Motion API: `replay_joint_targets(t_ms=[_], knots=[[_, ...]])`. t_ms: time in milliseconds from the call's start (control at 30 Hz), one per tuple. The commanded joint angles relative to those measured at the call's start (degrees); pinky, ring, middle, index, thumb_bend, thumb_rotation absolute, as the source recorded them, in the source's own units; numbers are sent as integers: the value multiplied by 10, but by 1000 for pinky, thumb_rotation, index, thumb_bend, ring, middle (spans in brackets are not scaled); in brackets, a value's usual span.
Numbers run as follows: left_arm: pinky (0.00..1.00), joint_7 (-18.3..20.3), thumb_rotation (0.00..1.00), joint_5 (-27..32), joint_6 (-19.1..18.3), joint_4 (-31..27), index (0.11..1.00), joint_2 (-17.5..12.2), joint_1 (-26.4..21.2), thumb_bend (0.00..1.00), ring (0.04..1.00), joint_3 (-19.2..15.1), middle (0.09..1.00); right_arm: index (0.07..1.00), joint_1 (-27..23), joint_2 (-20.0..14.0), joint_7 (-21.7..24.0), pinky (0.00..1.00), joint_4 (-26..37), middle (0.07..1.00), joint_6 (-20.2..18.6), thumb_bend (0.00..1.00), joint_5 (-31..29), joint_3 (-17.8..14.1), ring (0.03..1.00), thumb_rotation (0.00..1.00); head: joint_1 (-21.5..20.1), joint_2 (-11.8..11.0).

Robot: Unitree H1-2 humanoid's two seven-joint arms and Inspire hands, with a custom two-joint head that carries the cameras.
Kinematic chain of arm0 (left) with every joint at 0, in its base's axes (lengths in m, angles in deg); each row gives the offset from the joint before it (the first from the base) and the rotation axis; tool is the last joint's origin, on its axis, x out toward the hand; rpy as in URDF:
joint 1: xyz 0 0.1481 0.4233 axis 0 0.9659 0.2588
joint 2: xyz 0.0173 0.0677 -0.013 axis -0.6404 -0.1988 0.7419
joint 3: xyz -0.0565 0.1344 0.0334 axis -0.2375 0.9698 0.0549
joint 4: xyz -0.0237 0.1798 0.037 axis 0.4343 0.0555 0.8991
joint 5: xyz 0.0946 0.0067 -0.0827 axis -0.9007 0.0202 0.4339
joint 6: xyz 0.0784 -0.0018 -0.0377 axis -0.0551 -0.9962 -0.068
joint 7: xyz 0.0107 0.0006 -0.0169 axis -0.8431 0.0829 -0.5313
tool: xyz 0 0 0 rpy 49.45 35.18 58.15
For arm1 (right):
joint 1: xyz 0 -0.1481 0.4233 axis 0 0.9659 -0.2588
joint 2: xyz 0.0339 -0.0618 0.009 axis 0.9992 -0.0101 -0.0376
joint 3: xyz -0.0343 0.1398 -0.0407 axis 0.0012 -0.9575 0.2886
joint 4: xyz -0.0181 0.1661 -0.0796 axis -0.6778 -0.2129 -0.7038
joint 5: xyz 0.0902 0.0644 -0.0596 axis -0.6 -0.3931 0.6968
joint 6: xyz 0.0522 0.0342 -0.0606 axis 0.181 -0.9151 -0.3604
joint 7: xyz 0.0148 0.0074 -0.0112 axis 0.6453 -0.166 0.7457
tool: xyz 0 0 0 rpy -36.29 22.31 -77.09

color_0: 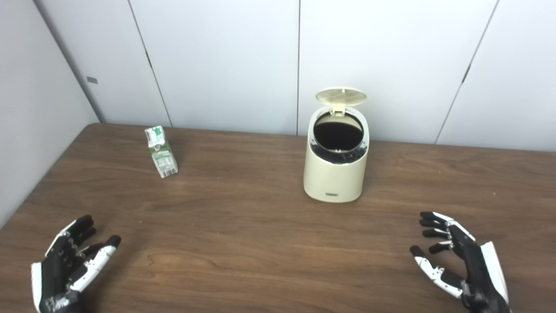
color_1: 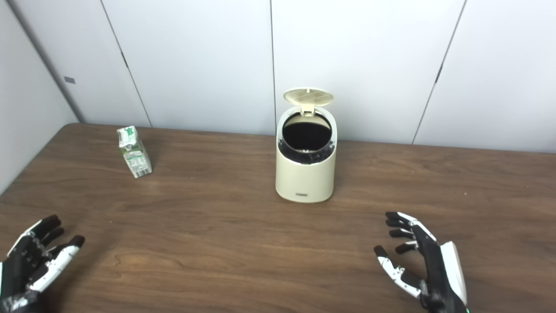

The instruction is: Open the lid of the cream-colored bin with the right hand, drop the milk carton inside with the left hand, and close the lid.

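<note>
At the near left corner of the brown wooden worktop (color_0: 243, 243) the left hand (color_0: 69, 265) hovers with its fingers spread apart, holding nothing. Farther back on the left, the milk carton (color_0: 161, 151) stands upright near the far edge, leaning slightly, well apart from both hands; its green and white print is too small to read. Right of centre stands the cream-colored bin (color_0: 335, 174), its round lid (color_0: 341, 96) tipped up at the back hinge, showing a dark interior in which no contents can be made out. A small dark label low on its front cannot be read. Bare wood lies between carton and bin and across the whole near half. At the near right, the right hand (color_0: 460, 258) is likewise open-fingered and empty, well short of the bin.
</note>
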Motion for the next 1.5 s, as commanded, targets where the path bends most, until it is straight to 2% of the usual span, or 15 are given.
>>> replay_joint_targets(t_ms=[0, 133, 200, 233, 333, 400, 500, 600, 800, 933, 1100, 1200, 1300, 1400, 1467], knots=[[949, 8, 116, 0, 72, 114, 865, -51, -21, 722, 912, -18, 882, 726, -14, -3, -1, 541, 14, 727, 16, 167, -10, -8, 684, 5, 1, 1], [997, 57, 213, 20, 139, 285, 928, -118, -74, 777, 957, -16, 923, 737, -18, -10, 14, 549, 17, 736, 3, 155, -37, -16, 696, 0, 52, -1], [1000, 91, 309, 35, 161, 364, 938, -150, -107, 915, 965, -11, 928, 742, -22, -11, 20, 548, 9, 742, 6, 145, -59, -23, 694, 0, 80, -7], [1000, 99, 336, 38, 152, 366, 937, -158, -118, 951, 966, -6, 929, 743, -24, -12, 27, 551, 5, 743, 6, 143, -80, -28, 696, 0, 95, -9], [917, 87, 423, 14, 96, 285, 855, -158, -122, 996, 905, 16, 879, 760, -28, -13, 54, 649, -2, 779, -1, 136, -148, -42, 763, 8, 130, -19], [897, 70, 402, -3, 49, 230, 854, -150, -123, 1000, 899, 27, 885, 775, -31, -12, 64, 686, -2, 801, -9, 127, -170, -48, 790, 32, 147, -25], [859, 48, 359, -26, -25, 152, 848, -133, -129, 1000, 886, 36, 884, 748, -33, -20, 66, 657, -12, 783, -11, 166, -164, -51, 765, 423, 165, -30], [848, 34, 333, -41, -81, 105, 854, -120, -141, 1000, 886, 41, 884, 745, -38, -26, 71, 650, -26, 779, -5, 181, -174, -58, 762, 525, 184, -35], [844, 29, 316, -44, -118, 101, 853, -116, -171, 1000, 890, 45, 886, 746, -43, -29, 69, 642, -25, 778, -22, 170, -175, -62, 760, 529, 205, -42], [764, 19, 324, -64, -163, 84, 859, -116, -186, 1000, 854, 54, 867, 755, -45, -31, 70, 669, -28, 788, -26, 204, -175, -62, 776, 588, 212, -44], [834, 11, 360, -105, -225, 68, 856, -123, -204, 1000, 870, 73, 855, 758, -46, -27, 69, 677, -19, 796, -40, 190, -177, -63, 786, 542, 217, -46], [852, 15, 346, -107, -244, 69, 863, -125, -218, 1000, 880, 75, 861, 759, -47, -25, 69, 679, -27, 800, -32, 188, -186, -65, 787, 511, 217, -46], [773, 25, 337, -104, -264, 66, 869, -130, -234, 1000, 866, 77, 870, 762, -47, -26, 68, 686, -31, 802, -29, 187, -184, -64, 792, 506, 215, -48], [751, 41, 283, -87, -288, 66, 892, -133, -250, 1000, 877, 72, 899, 757, -48, -25, 67, 674, -28, 797, -30, 184, -180, -62, 787, 509, 211, -48], [758, 44, 305, -96, -303, 70, 887, -140, -258, 1000, 875, 79, 898, 753, -47, -24, 65, 662, -28, 791, -30, 184, -176, -61, 778, 508, 208, -48]])
